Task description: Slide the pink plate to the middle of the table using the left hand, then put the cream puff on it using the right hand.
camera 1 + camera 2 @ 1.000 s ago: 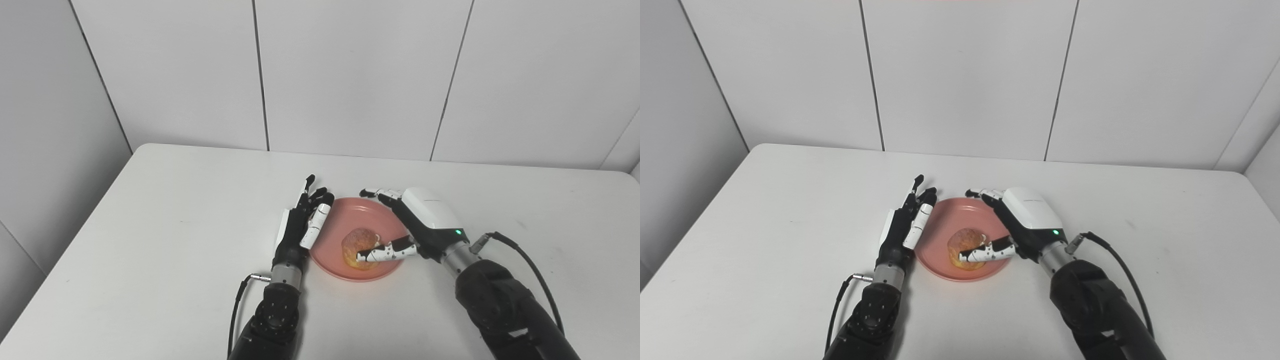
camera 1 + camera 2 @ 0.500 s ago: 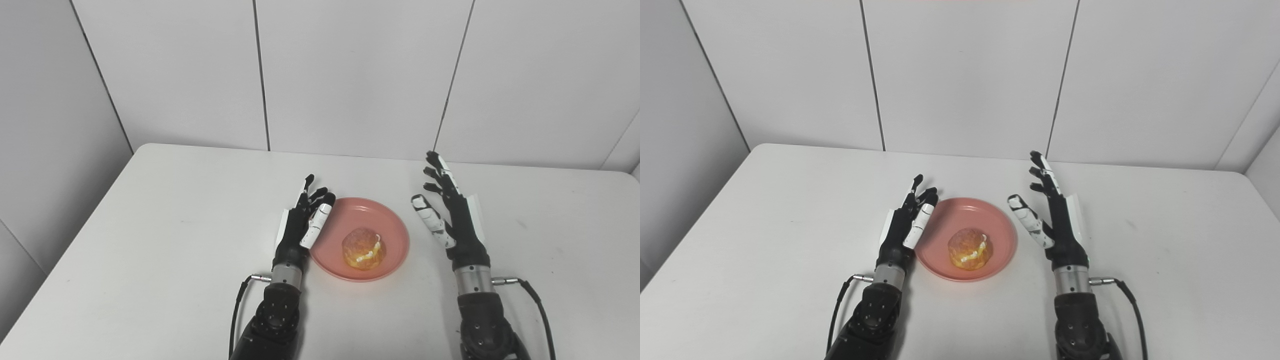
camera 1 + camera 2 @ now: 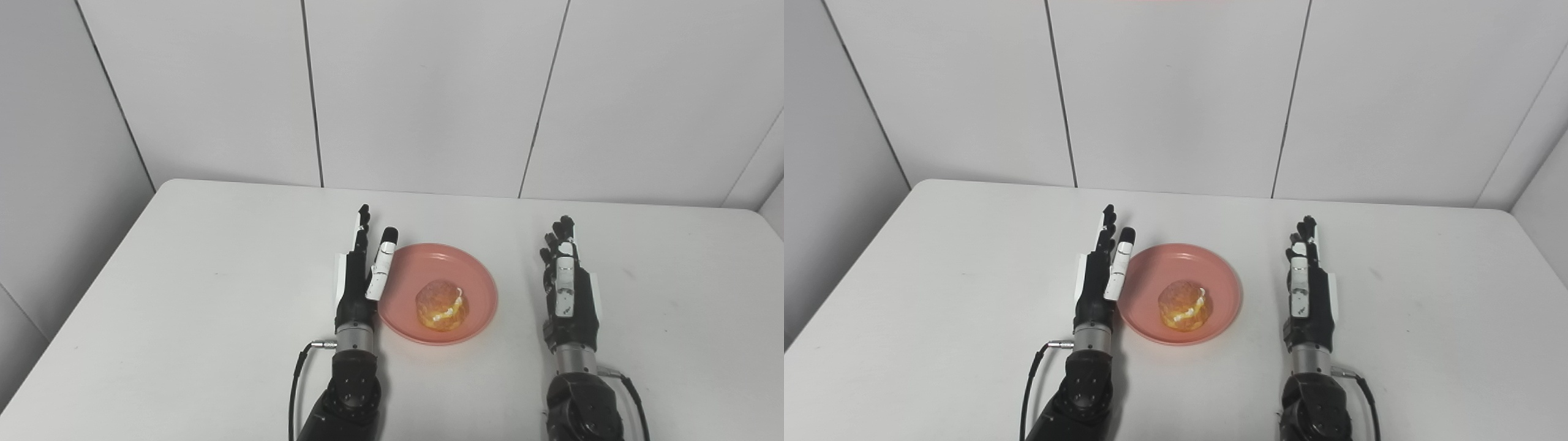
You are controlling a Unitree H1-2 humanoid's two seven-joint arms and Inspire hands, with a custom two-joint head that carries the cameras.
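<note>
And the right hand (image 3: 569, 288) has let go and pulled back to three o'clock, fingers straight and empty like the left hand (image 3: 361, 275), leaving the cream puff (image 3: 442, 305) on the pink plate (image 3: 474, 278) mid-table (image 3: 202, 294) — job looks done!

Both arms are cut off by the bottom edge. The left hand (image 3: 361, 269) covers the far-left rim of the pink plate (image 3: 471, 275). The cream puff (image 3: 442, 305) hides the plate's centre.
</note>
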